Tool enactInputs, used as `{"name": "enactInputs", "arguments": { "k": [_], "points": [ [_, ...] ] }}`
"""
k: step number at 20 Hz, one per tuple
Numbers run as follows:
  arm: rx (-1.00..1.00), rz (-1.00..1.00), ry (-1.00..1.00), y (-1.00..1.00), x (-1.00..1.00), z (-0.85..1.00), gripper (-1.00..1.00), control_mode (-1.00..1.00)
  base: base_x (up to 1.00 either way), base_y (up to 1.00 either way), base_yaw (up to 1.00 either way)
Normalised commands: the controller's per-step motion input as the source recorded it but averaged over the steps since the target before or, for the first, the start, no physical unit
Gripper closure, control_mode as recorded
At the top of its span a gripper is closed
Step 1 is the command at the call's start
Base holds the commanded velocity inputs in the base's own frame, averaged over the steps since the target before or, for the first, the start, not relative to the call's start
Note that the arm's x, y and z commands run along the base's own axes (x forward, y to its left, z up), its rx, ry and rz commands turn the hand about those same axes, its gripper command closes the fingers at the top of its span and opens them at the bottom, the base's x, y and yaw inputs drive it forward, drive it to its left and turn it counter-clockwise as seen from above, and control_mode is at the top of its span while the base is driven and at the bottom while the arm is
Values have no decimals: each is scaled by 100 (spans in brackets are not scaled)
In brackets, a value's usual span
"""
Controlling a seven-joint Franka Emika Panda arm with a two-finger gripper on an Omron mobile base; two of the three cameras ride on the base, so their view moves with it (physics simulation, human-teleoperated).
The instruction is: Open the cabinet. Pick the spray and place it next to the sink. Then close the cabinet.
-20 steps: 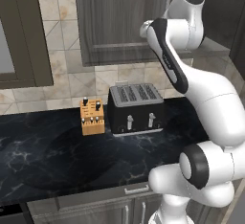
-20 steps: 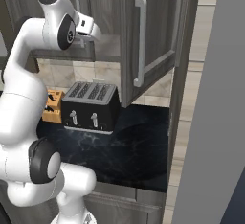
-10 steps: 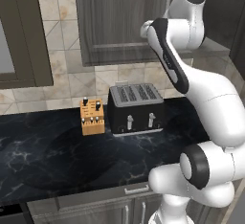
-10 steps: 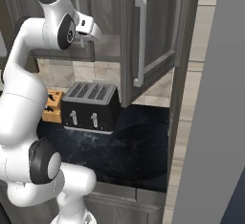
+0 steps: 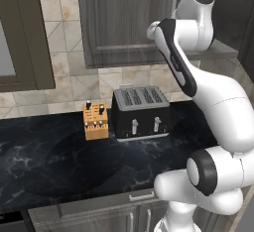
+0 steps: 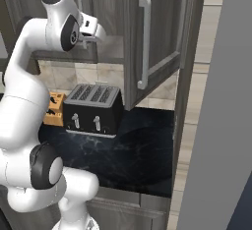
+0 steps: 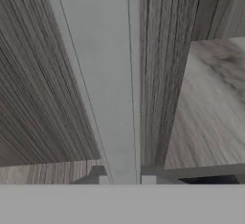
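Dark grey wood-grain wall cabinet (image 6: 147,32) is partly open: its right door stands swung out, its long silver bar handle (image 6: 143,42) to the right of the end effector (image 6: 96,32). The left door is shut, and the hand view looks close along its silver bar handle (image 7: 103,74), which runs up just ahead of the two grey fingertips (image 7: 98,176). The tips stand slightly apart with the bar between them, not clamped. Opening the cabinet is the step in hand; the next move likely calls for closing on this bar and pulling outward. Below the end effector, a black toaster (image 5: 142,112) and an orange knife block (image 5: 95,121) sit on the black marbled counter (image 5: 59,161).
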Motion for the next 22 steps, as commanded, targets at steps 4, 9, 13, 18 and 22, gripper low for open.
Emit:
{"name": "enactInputs", "arguments": {
  "k": [4, 9, 13, 18, 22],
  "points": [
    [0, 0, 0, 7, 0, 0, 100, -100, 0, 0, 0],
    [0, 0, 0, 24, 0, 0, 100, -100, 0, 0, 0],
    [0, 0, -4, 42, 0, 0, 100, -100, 0, 0, 0],
    [0, 0, -10, 46, -12, 0, 100, -100, 0, 0, 0],
    [0, 0, -14, 45, -39, 0, 100, -100, 0, 0, 0]
  ]
}}
